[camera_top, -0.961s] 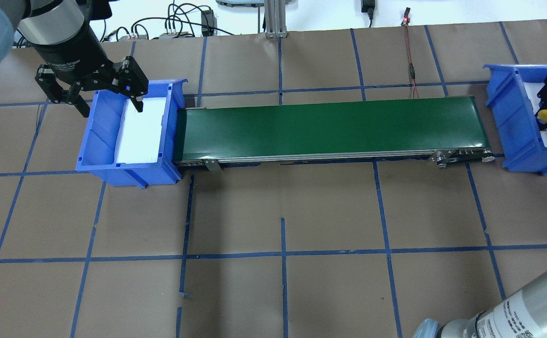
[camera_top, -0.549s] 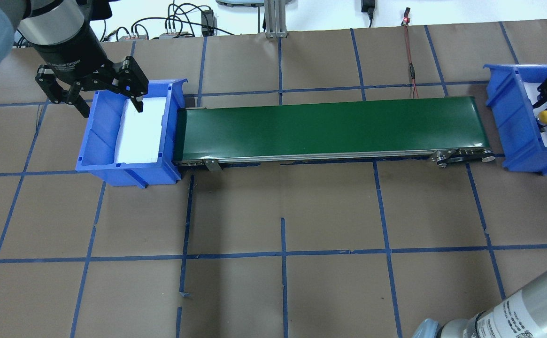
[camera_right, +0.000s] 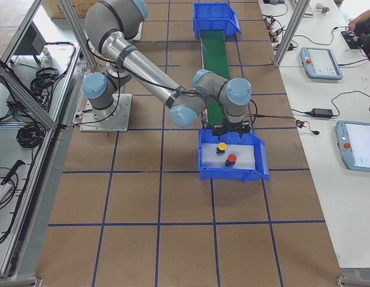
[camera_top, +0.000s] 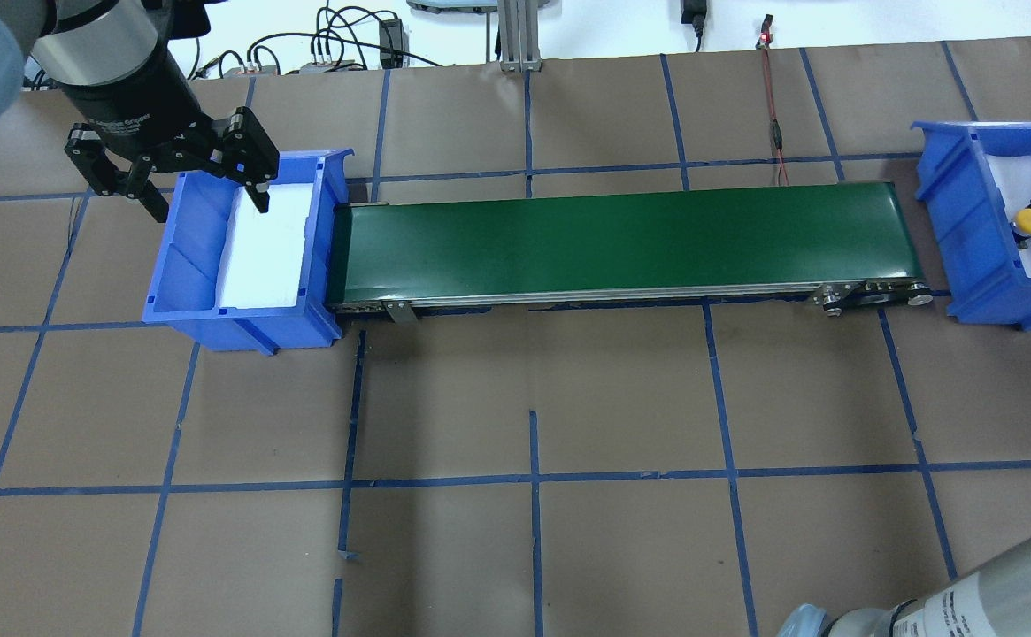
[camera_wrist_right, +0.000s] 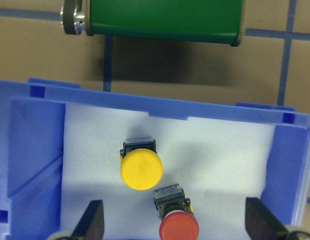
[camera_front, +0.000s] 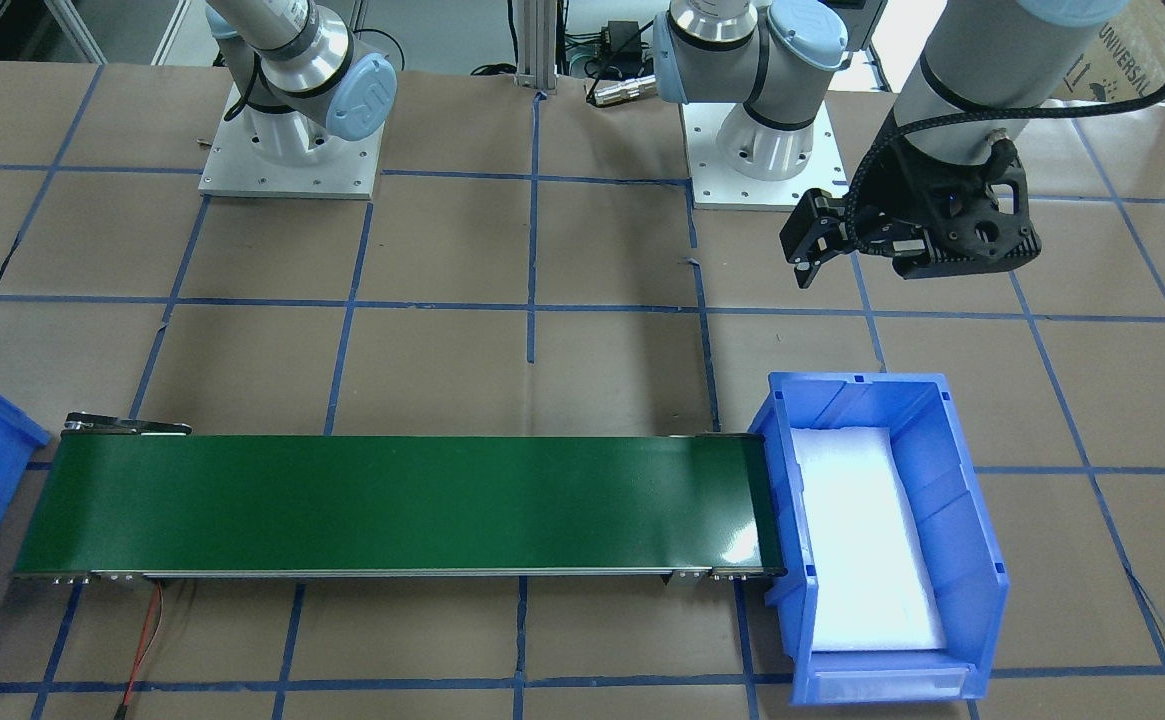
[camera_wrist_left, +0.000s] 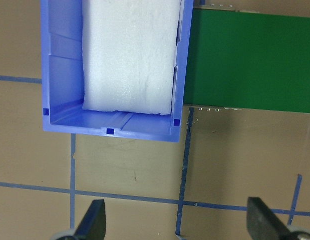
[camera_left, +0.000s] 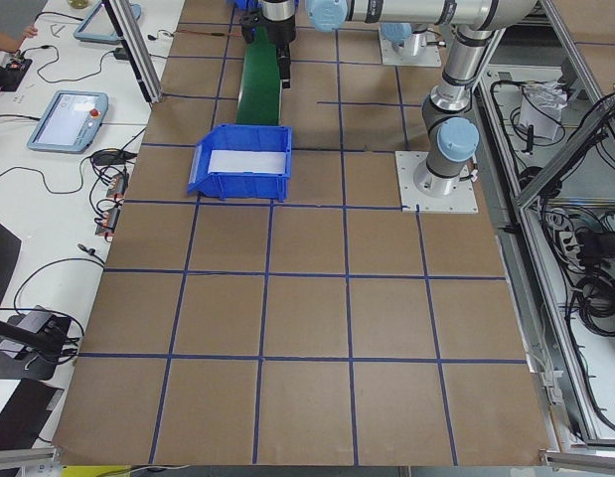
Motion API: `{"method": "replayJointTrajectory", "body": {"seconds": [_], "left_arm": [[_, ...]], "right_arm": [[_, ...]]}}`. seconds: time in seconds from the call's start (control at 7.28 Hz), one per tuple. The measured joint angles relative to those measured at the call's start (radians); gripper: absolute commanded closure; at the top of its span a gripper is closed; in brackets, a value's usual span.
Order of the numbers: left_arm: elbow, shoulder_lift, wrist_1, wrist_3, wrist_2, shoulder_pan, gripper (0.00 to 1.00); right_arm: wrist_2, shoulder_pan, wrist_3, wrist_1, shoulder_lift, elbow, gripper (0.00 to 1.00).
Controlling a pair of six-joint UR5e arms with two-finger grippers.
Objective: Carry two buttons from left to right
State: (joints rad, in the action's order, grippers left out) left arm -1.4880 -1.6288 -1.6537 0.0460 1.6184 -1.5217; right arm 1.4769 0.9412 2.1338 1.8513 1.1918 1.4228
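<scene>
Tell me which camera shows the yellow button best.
The right wrist-mounted view: the yellow button sits close and sharp, cap and body clear, beside the red button. Overhead and exterior right show it small in the blue bin; the other views miss it.

brown paper table [camera_top: 621,398] gridded with blue tape [camera_top: 444,482], white bench [camera_left: 59,199] alongside.

You can see the left gripper [camera_top: 211,208] hanging wrist-down with its jaws spread wide and nothing between them, and the right gripper [camera_right: 231,129] likewise wide apart, pointing straight down from the right arm [camera_right: 150,70], which is stretched out and bent at the elbow.
</scene>
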Motion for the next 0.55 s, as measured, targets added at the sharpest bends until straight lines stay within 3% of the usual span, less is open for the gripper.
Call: {"method": "replayJointTrajectory", "body": {"seconds": [0.55], "left_arm": [[0.0, 0.0, 0.0, 0.0, 0.0, 0.0, 0.0]], "right_arm": [[-0.009, 0.208, -0.643, -0.261, 0.159, -0.023, 0.0]]}}
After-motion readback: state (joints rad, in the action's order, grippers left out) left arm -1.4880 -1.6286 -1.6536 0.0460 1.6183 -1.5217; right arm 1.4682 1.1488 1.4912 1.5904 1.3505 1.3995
